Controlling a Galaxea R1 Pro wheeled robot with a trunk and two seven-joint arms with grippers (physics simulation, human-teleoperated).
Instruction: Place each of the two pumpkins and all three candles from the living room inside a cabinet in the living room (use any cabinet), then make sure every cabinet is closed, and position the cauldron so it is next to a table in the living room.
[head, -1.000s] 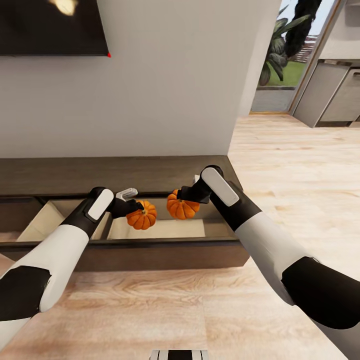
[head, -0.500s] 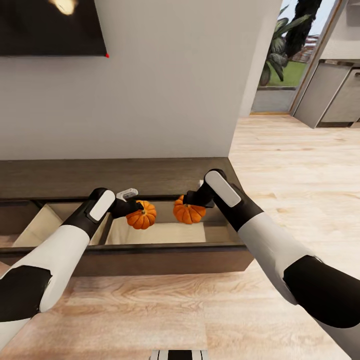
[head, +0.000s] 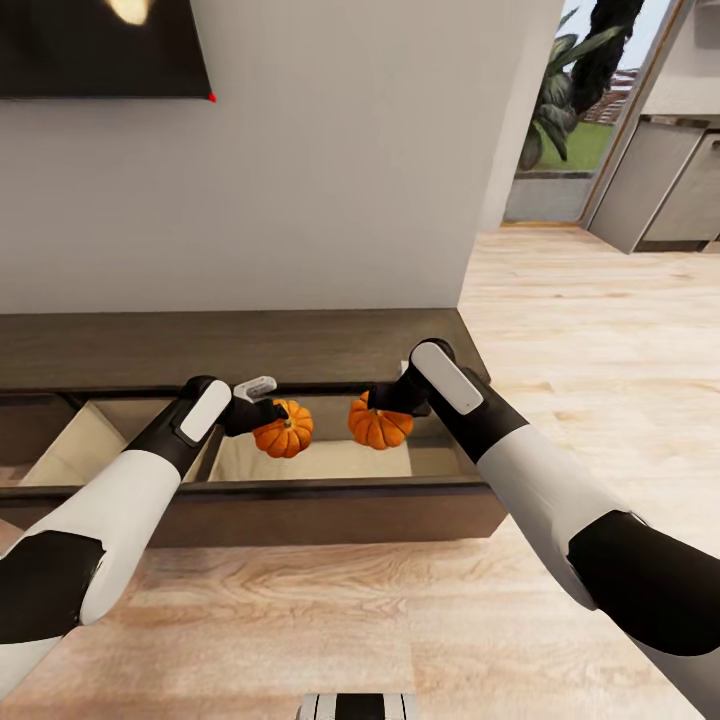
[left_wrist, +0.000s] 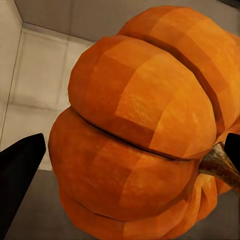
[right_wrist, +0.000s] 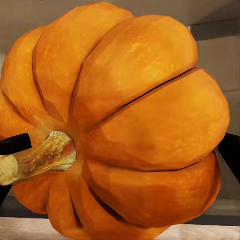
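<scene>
The pumpkins hang over the open drawer (head: 320, 462) of the cabinet (head: 300, 352), one (head: 283, 430) clamped in my left pincer (head: 262, 414), the other (head: 380, 424) in my right pincer (head: 385, 398); released from this height, either could bounce or roll against its neighbour and block the drawer shutting.

Two ribbed bright-orange pumpkins (head: 283, 430) (head: 380, 424), dark-brown cabinet (head: 250, 350), beige drawer interior (head: 320, 458).

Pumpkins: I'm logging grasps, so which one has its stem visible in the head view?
The pumpkin in the left hand: that pumpkin shows a stem on its front; the right hand's pumpkin shows none.
</scene>
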